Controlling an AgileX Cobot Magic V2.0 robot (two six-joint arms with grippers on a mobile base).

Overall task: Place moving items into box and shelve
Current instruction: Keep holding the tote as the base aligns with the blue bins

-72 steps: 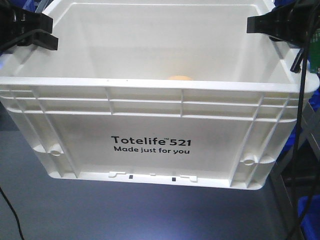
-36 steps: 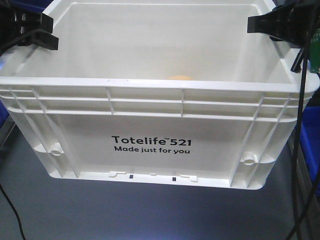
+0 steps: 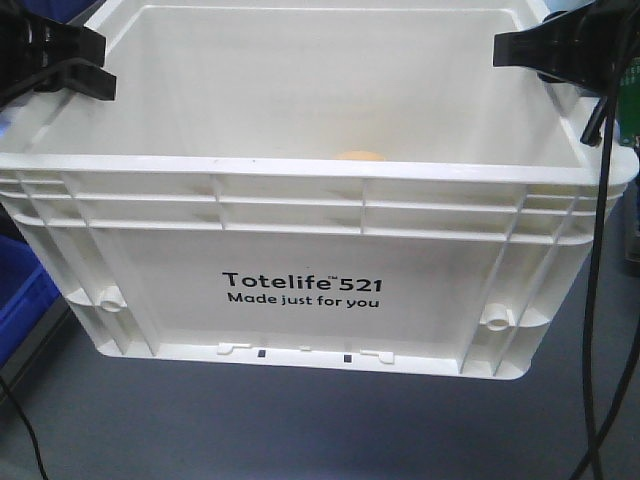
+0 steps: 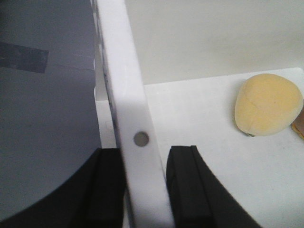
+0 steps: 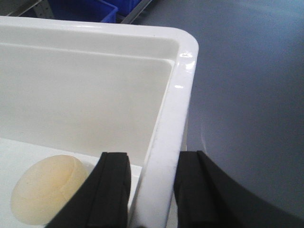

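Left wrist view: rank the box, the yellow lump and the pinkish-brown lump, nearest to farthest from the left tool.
1. box: its wall is gripped by the left tool.
2. yellow lump: inside, to the right.
3. pinkish-brown lump: beyond it, right edge.

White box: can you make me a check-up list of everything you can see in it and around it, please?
Surface: grey surface shows below the white box.
Job's things: the pale yellow lump lies on the box's floor. A brownish thing sits beside it, mostly cut off by the picture's edge.
Clutter: nothing seen.
Grippers: the left gripper is shut on the box's left wall. The right gripper is shut on its right wall.
Cables: black cables hang at the right, and one more is at the lower left.
Surroundings: blue bin at the left.
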